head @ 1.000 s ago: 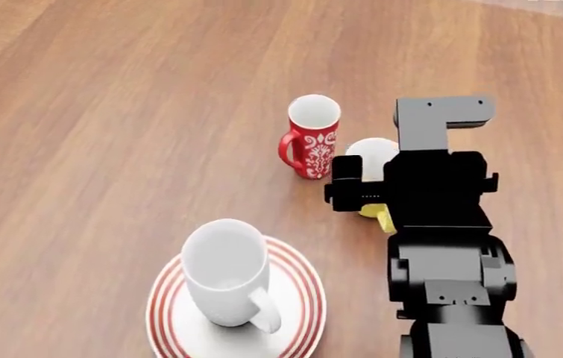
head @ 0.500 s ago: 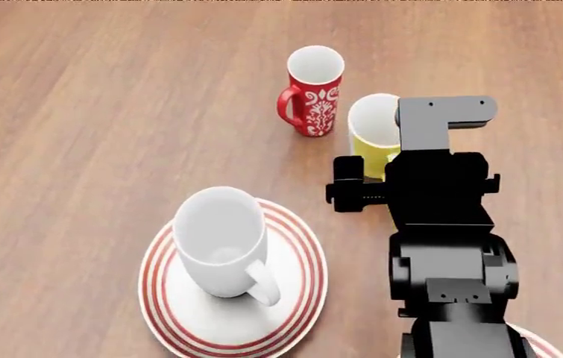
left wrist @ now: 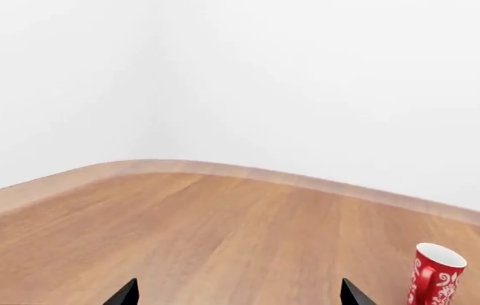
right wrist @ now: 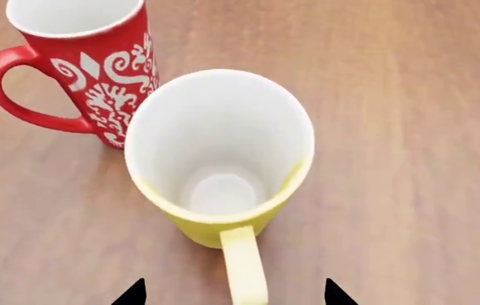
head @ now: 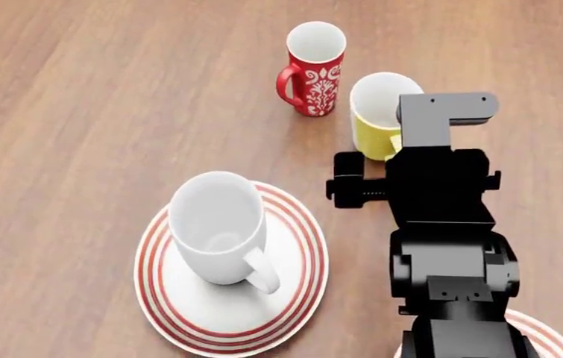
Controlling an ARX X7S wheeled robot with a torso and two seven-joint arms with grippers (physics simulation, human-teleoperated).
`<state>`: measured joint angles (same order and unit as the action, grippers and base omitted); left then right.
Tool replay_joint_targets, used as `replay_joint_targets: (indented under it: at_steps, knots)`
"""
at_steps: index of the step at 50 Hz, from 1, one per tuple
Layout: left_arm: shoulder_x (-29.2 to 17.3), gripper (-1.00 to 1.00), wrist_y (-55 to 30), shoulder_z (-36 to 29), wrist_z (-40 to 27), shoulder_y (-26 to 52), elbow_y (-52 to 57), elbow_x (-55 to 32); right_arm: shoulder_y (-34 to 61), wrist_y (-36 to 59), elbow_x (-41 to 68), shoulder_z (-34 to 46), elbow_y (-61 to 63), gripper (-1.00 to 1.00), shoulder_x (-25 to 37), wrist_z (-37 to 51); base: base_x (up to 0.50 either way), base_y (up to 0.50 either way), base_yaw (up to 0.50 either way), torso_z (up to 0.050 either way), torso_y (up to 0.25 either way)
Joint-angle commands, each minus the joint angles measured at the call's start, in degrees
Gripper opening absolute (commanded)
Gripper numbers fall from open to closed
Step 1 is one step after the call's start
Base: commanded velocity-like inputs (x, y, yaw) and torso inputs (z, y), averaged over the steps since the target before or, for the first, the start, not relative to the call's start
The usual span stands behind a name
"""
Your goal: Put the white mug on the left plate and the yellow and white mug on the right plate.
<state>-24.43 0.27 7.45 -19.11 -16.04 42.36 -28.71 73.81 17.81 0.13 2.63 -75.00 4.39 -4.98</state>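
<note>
Nearest, at the head view's lower right edge: the right plate (head: 545, 335), showing only as a sliver of red-ringed rim behind the arm, and carrying nothing that can be seen.

Left of it: the left plate (head: 167, 298), lying flat on the wooden table (head: 82, 112). The white mug (head: 216, 227) is standing upright on this plate, its mouth facing up and its handle pointing toward the robot.

The right arm (head: 445, 246), black, is reaching forward over the table between the plates and the far mugs. The right gripper (right wrist: 233, 293) is hovering just short of the yellow and white mug (right wrist: 220, 159); its two dark fingertips (right wrist: 131, 295) are showing spread apart on either side of the mug's handle, not touching it.

The yellow and white mug is standing upright on the bare table, off both plates, its handle pointing back toward the gripper. In the head view its near side is partly hidden behind the gripper's body.

Just beyond and to its left: a red mug (head: 313, 67) with white pattern, standing upright close beside the yellow one, handle turned to the left.

The left gripper (left wrist: 235, 295) is appearing only in its own wrist view, two dark tips set wide apart with nothing between them, facing across the table toward a white wall (left wrist: 308, 82).
</note>
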Motion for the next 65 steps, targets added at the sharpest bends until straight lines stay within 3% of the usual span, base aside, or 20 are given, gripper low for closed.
replay_joint_targets:
  at_steps: [1, 25, 26, 42, 46, 54, 65]
  knots:
    - [0.03, 1.00, 0.84, 0.23, 0.24, -0.33, -0.06, -0.73, 0.29, -1.09, 0.15, -0.59, 0.01, 1.00, 0.10, 0.59, 0.00, 0.00, 0.00, 0.000, 0.000]
    - [-0.42, 1.00, 0.86, 0.06, -0.08, -0.49, 0.44, -0.76, -1.57, -0.66, -0.24, -0.44, 0.01, 1.00, -0.02, 0.33, 0.00, 0.00, 0.00, 0.000, 0.000]
    - [-0.42, 1.00, 0.89, 0.07, -0.09, -0.54, 0.45, -0.78, -1.55, -0.76, -0.20, -0.43, 0.01, -1.00, -0.03, 0.35, 0.00, 0.00, 0.00, 0.000, 0.000]
    - [-0.60, 1.00, 1.60, 0.01, 0.03, -1.15, 0.99, -0.38, -2.29, -8.21, 0.08, 0.07, 0.01, -1.00, 0.59, 1.17, 0.00, 0.00, 0.00, 0.000, 0.000]
    - [-0.61, 1.00, 1.75, 0.29, -0.05, -1.00, 0.48, -0.53, -3.68, -13.88, -0.03, -0.45, 0.01, -1.00, 1.15, 3.95, 0.00, 0.00, 0.00, 0.000, 0.000]
    - [-0.97, 1.00, 2.17, 1.38, -0.20, -1.70, 0.72, -1.32, -5.06, -21.77, 0.63, -1.22, 0.02, -1.00, 0.65, -0.37, 0.00, 0.00, 0.00, 0.000, 0.000]
    - [-1.15, 1.00, 1.89, 1.70, -0.83, -2.63, 1.73, -1.47, -5.37, -21.29, 0.00, -1.00, 0.15, -1.00, 0.42, -1.96, 0.00, 0.00, 0.00, 0.000, 0.000]
